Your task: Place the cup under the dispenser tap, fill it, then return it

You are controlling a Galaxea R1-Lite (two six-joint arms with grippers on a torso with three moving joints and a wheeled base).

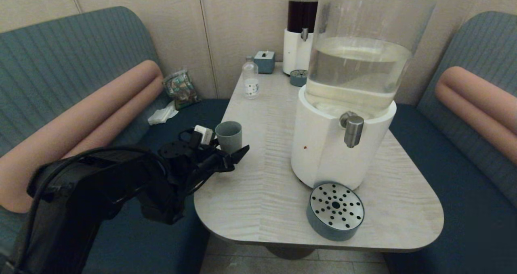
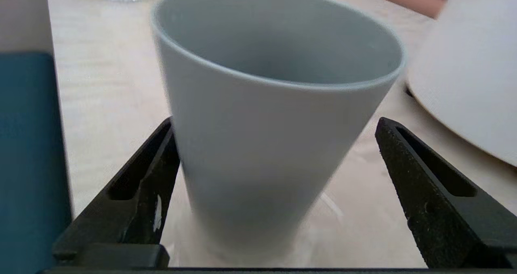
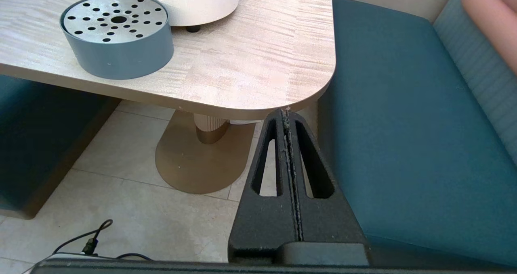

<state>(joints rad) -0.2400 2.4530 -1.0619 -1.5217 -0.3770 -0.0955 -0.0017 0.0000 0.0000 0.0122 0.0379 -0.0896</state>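
The grey-green cup [image 1: 229, 134] stands upright near the table's left edge, and what shows of its inside looks empty. My left gripper [image 1: 228, 152] is open around the cup's lower half. In the left wrist view the cup [image 2: 266, 145] fills the space between the fingers of the left gripper [image 2: 274, 122]; one finger [image 2: 161, 153] lies against its side and the other [image 2: 408, 161] stands apart. The steel dispenser tap [image 1: 353, 130] juts from the white-based dispenser [image 1: 323, 153], far right of the cup. My right gripper [image 3: 286, 112] is shut, parked below the table's near right corner.
A round perforated drip tray [image 1: 335, 211] sits on the table [image 1: 258, 185] under the tap, also seen as drip tray [image 3: 117, 36]. At the back stand a small clear bottle [image 1: 251, 78], a tissue box [image 1: 264, 61] and the dark-liquid dispenser [image 1: 301, 36]. Benches flank both sides.
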